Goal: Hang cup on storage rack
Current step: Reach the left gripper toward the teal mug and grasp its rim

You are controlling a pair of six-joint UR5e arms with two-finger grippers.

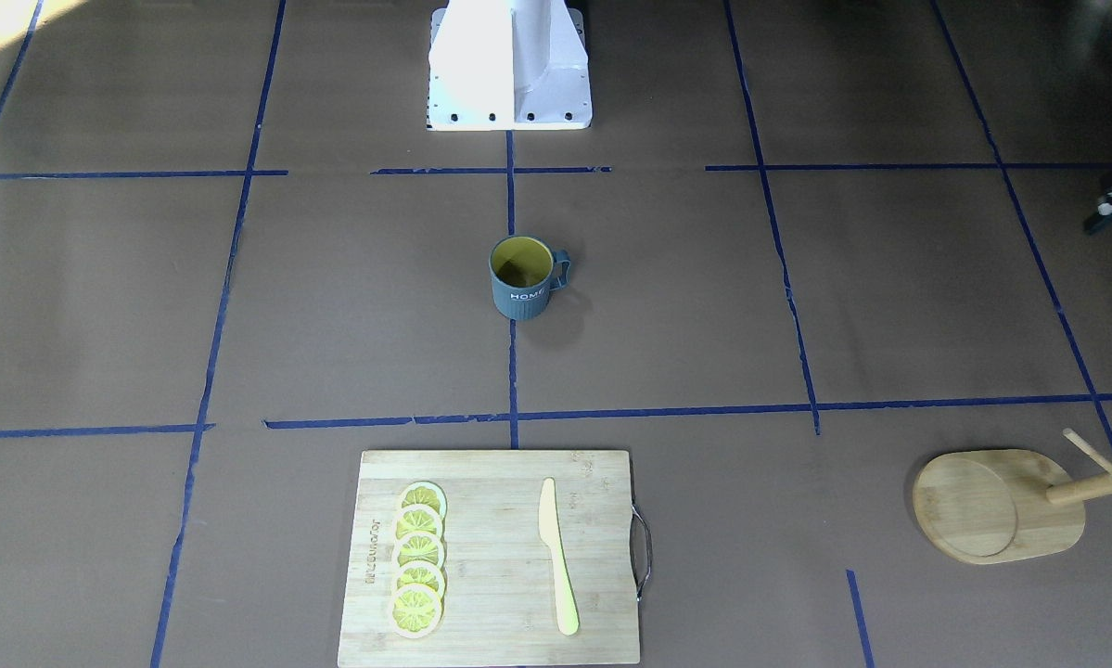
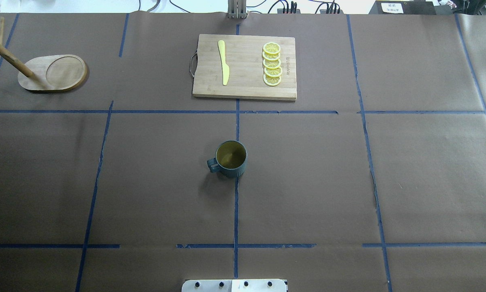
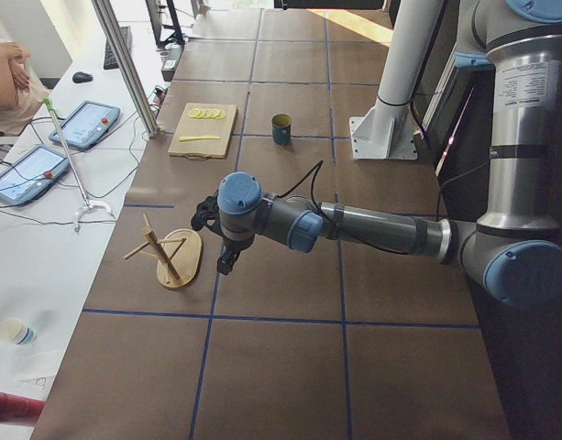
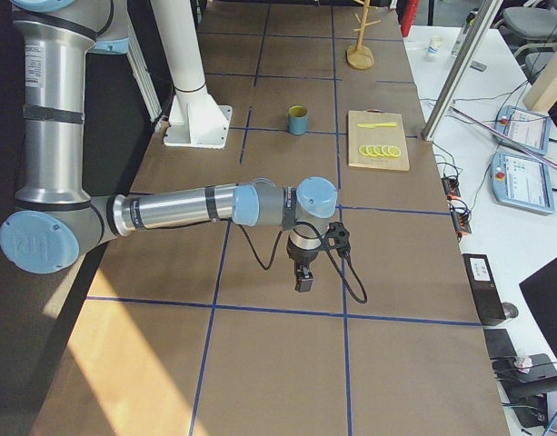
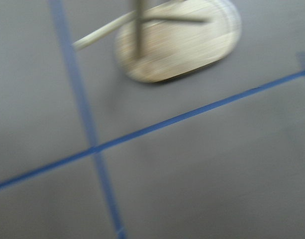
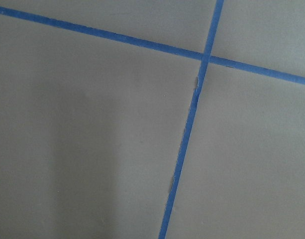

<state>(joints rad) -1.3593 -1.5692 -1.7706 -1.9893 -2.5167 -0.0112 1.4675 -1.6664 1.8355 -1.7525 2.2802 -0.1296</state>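
The cup (image 1: 523, 278), a dark blue-grey ribbed mug with a yellow inside and "HOME" lettering, stands upright at the table's middle (image 2: 230, 159). Its handle points toward the robot's left. The storage rack (image 1: 991, 506), a light wooden oval base with a post and pegs, stands at the far left corner (image 2: 52, 73). It also shows blurred in the left wrist view (image 5: 177, 42). My left gripper (image 3: 224, 264) hangs just beside the rack, on the robot's side of it. My right gripper (image 4: 303, 280) hangs over bare table far to the right. I cannot tell whether either is open or shut.
A bamboo cutting board (image 2: 245, 91) with several lemon slices (image 2: 272, 64) and a yellow knife (image 2: 223, 61) lies at the far middle. Blue tape lines cross the brown table cover. The robot's white base (image 1: 509, 102) stands at the near edge.
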